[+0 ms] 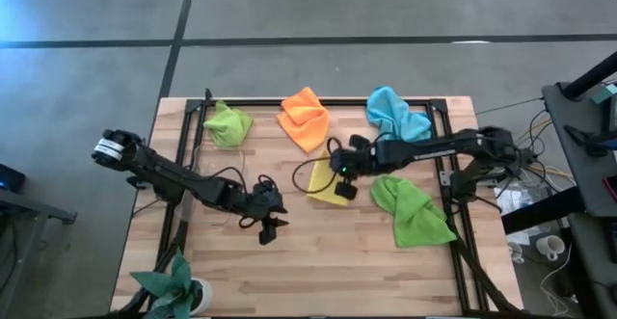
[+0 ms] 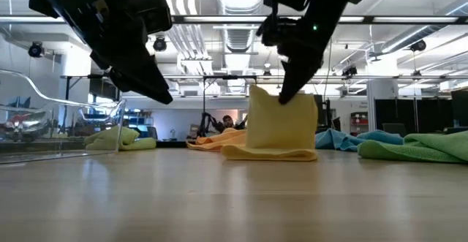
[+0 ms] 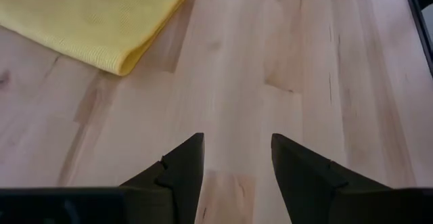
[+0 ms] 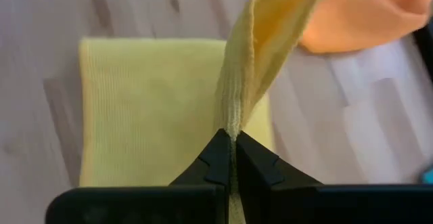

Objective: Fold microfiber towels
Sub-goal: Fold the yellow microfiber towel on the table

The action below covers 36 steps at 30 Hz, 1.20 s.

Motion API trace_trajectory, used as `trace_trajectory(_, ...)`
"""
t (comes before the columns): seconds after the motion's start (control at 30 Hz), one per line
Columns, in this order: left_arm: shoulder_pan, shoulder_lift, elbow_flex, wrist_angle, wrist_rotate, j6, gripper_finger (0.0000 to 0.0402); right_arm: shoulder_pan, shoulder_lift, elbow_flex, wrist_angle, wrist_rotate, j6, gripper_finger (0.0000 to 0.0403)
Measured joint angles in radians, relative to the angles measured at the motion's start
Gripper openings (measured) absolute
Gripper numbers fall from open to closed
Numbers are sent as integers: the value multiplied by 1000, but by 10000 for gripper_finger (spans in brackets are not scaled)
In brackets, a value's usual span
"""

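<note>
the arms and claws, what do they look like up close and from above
Both arms are dark, slim and jointed. The left arm has a pale silver band at its outer end, and black cables loop near its wrist. The right arm shows a small green light near its claw. The left claw has two black, wedge-shaped fingers; the right claw has matching black pointed fingers.

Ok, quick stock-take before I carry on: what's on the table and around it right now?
yellow towel: one, yellow, table centre, one edge lifted, the rest lying flat
orange towel: one, orange, far side, bunched
lime green towel: one, lime green, far left, bunched
light blue towel: one, light blue, far right, bunched
darker green towel: one, green, right side, crumpled
plant: one, green leaves, near-left corner
table: one, light wood
right gripper: shut on the yellow towel's raised edge
left gripper: open, empty, near the yellow towel
</note>
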Motion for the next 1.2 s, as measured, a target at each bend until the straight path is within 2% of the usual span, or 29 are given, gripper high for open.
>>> trace_trajectory(0.3, 0, 0, -1, 1, -2, -1, 157, 57, 143, 0, 29, 0, -6, 13)
trace_trajectory(0.53, 0, 0, -2, 15, -23, 0, 157, 87, 158, 0, 144, -3, 47, 61)
trace_trajectory(0.77, 0, 0, -2, 25, -41, 4, 157, 92, 156, 0, 144, -93, 43, 88)
trace_trajectory(0.93, -1, 0, -2, 33, -116, 21, 157, 107, 155, 0, 143, -104, 22, 88)
trace_trajectory(1.0, -1, 0, -3, 52, -163, 23, 157, 107, 155, 0, 142, -72, 19, 85)
trace_trajectory(1.1, 0, 0, -5, 83, -262, 27, 157, 105, 160, 0, 143, -13, 22, 78)
trace_trajectory(1.2, 0, 0, -6, 102, -361, 23, 157, 107, 190, -6, 148, -8, 45, 71)
